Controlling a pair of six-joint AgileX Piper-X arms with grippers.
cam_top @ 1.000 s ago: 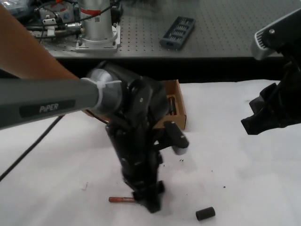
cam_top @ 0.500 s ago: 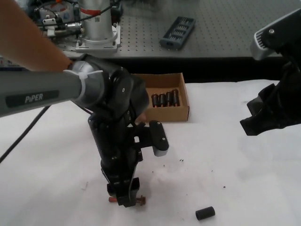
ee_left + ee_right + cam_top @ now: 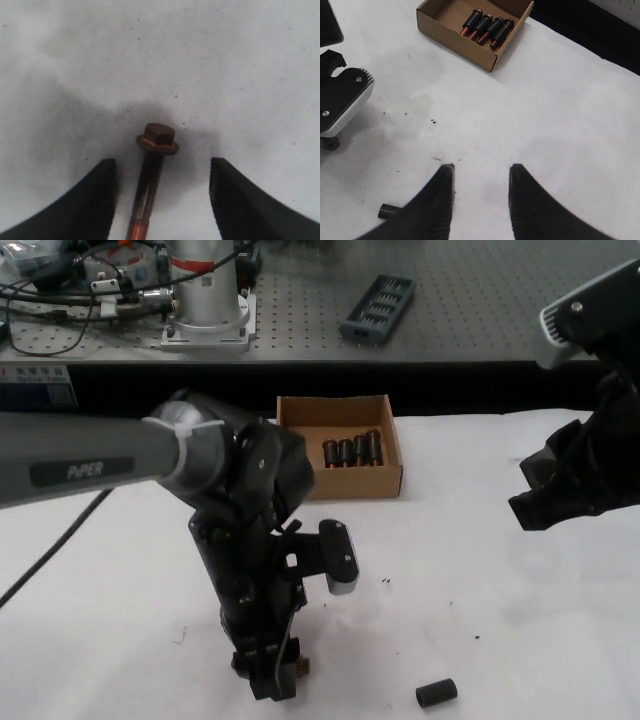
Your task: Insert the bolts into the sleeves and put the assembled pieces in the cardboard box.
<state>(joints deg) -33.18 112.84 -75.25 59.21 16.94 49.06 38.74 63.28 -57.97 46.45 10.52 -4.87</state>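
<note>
A: How does the left gripper [image 3: 162, 161] stand?
B: Spread wide, its two dark fingers [image 3: 85, 205] apart from the copper bolt [image 3: 146, 185] between them.
A: And the bolt?
B: It lies on the white sheet [image 3: 225, 60], shaft running back between the fingers, hexagonal flanged head just past their tips. Small dark specks [image 3: 176, 96] dot the sheet.

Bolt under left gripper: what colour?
Coppery brown bolt, clearest in left wrist view.
</note>
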